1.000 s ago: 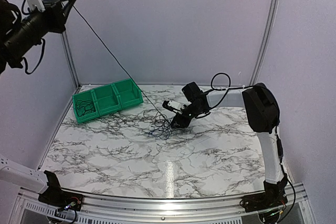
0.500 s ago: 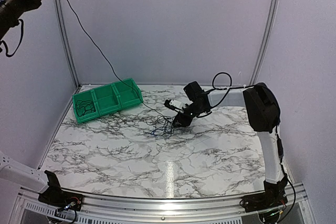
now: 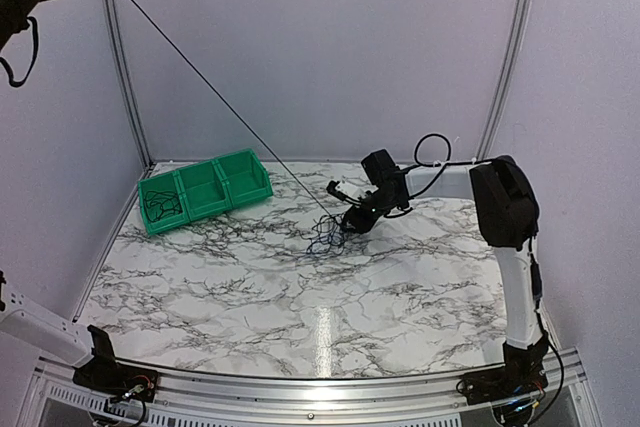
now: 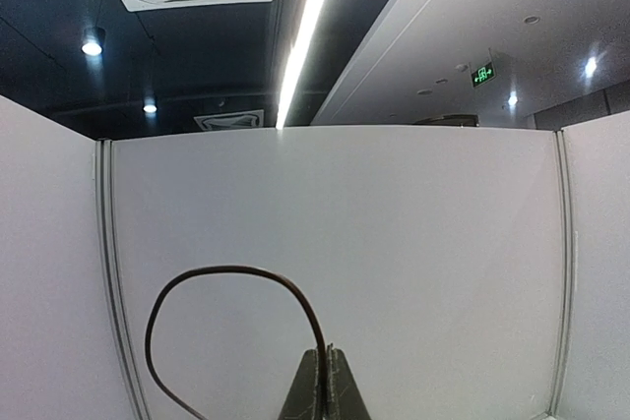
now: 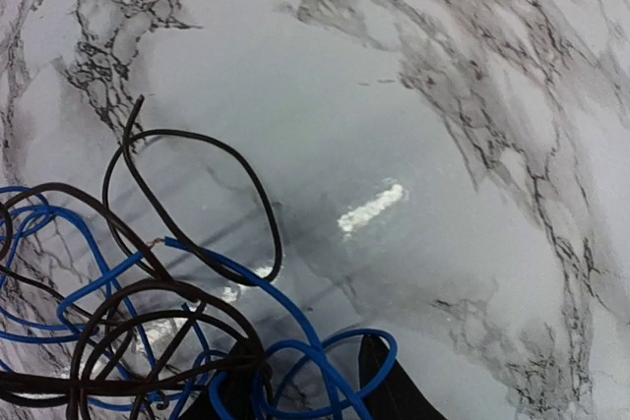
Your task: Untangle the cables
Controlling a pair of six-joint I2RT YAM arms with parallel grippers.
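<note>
The left claw (image 4: 328, 386) is raised high in the far-left corner above the tabletop (image 3: 250, 292), and its wrist camera looks at the wall panels and the ceiling lights. Its 2 fingers are pressed together on 1 black cable (image 3: 200, 80), which curls in a loop just beside the fingertips. From there the cable runs as a straight, taut line down across the back wall to the tangle of cables (image 3: 325, 234). The tangle sits on the marble surface a little right of the middle, a loose knot of thin black and blue loops. The right arm reaches in from the right side, with the right claw (image 5: 313, 395) low over the tangle's right edge. Its fingers (image 5: 389, 390) stand narrowly apart with several blue loops lying in the gap, and bare marble shows between the strands, so nothing looks clamped. More black and blue loops spread to the left of that claw in its wrist view, flat on the surface. A green bin (image 3: 250, 179) with 3 compartments lies at the far left of the tabletop, well apart from the tangle. Its leftmost compartment holds a small bundle of dark wires (image 3: 160, 207).
</note>
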